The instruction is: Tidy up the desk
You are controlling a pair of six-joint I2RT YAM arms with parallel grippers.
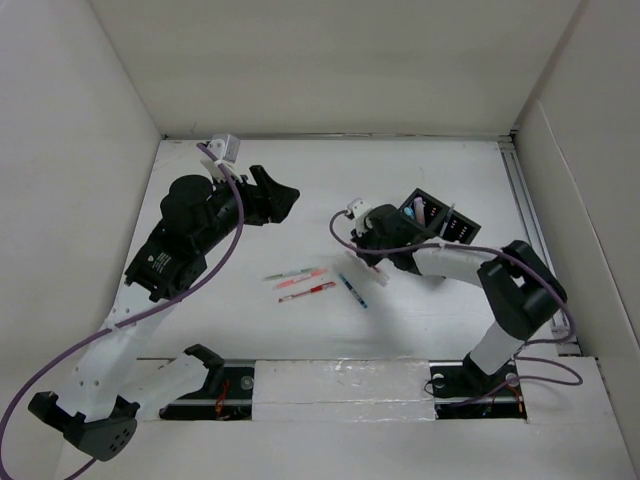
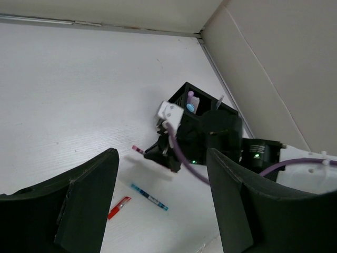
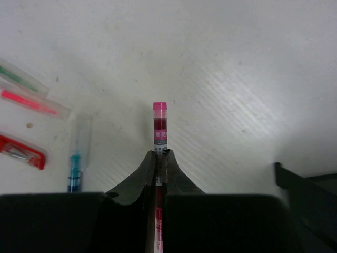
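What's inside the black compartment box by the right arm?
Inside the black box, a purple-capped item and a light blue one stand upright. The right arm hides much of the remaining interior.

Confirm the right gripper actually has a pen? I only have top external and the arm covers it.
Observer: Yes. In the right wrist view, the right gripper is shut on a pink-capped pen, with the cap sticking out past the fingertips.
Operator: Left gripper carrying anything?
Observer: No. In the left wrist view, the left gripper is open, jaws apart with nothing between them.
Operator: What's in the organizer?
Observer: The left wrist view shows the black box with a purple cap and a light-blue cap in one compartment.
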